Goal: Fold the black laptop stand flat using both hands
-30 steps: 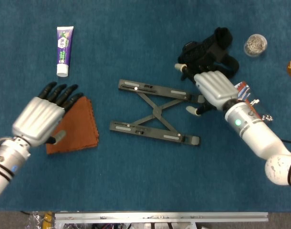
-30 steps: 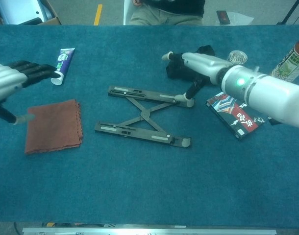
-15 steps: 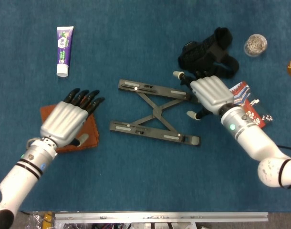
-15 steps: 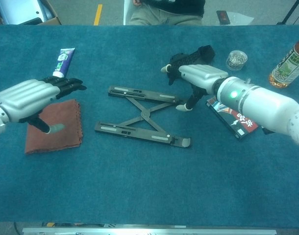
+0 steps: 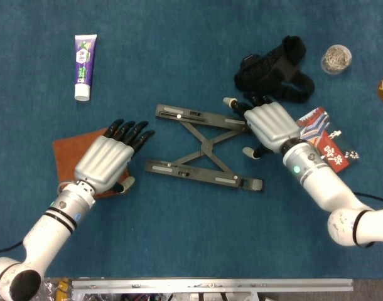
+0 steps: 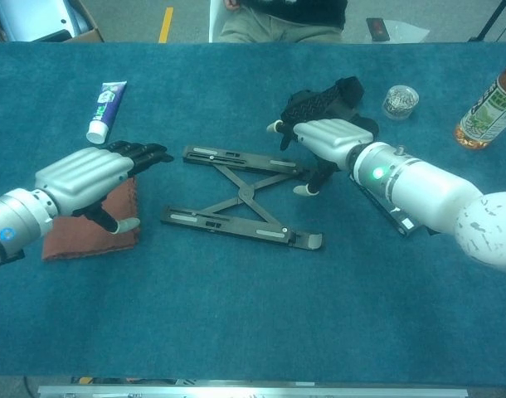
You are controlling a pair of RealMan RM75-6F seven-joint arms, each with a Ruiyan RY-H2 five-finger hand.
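The black laptop stand (image 5: 203,150) (image 6: 240,195) lies on the blue table with its two bars apart and an X-shaped brace between them. My left hand (image 5: 110,158) (image 6: 91,178) hovers just left of the stand's near bar, over the brown cloth, fingers spread and holding nothing. My right hand (image 5: 270,125) (image 6: 323,141) is at the right end of the far bar, fingers spread; its fingertips are close to the bar, and contact cannot be made out.
A brown cloth (image 5: 66,150) (image 6: 62,236) lies under the left hand. A toothpaste tube (image 5: 85,58) is at the far left. A black strap bundle (image 5: 273,69), a printed box (image 5: 323,135), a small jar (image 5: 336,58) and a bottle (image 6: 488,104) sit at the right.
My left hand has moved right, from the table's left edge to just beside the stand. My right hand has shifted slightly left toward the far bar's end. The stand has not moved.
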